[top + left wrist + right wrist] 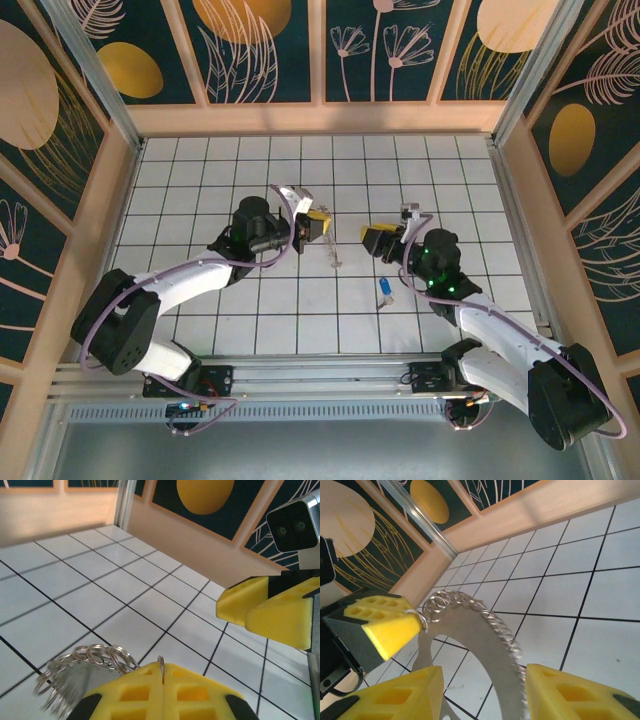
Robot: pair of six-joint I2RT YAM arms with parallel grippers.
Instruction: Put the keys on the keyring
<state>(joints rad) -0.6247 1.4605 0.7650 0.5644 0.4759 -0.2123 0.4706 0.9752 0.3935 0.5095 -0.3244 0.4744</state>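
My left gripper (162, 674) clamps the keyring (487, 625); my right gripper (485, 680) gapes empty. I should leave the key (385, 288), seemingly flat, and pass the keyring to my right gripper.

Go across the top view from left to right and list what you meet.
In order: left arm's shoulder → left claw → keyring → blue key → right arm's shoulder.

Two white-shelled arms (200, 280), black joints, trailing purple cables, yellow waffle-pattern tool pads (560, 690).
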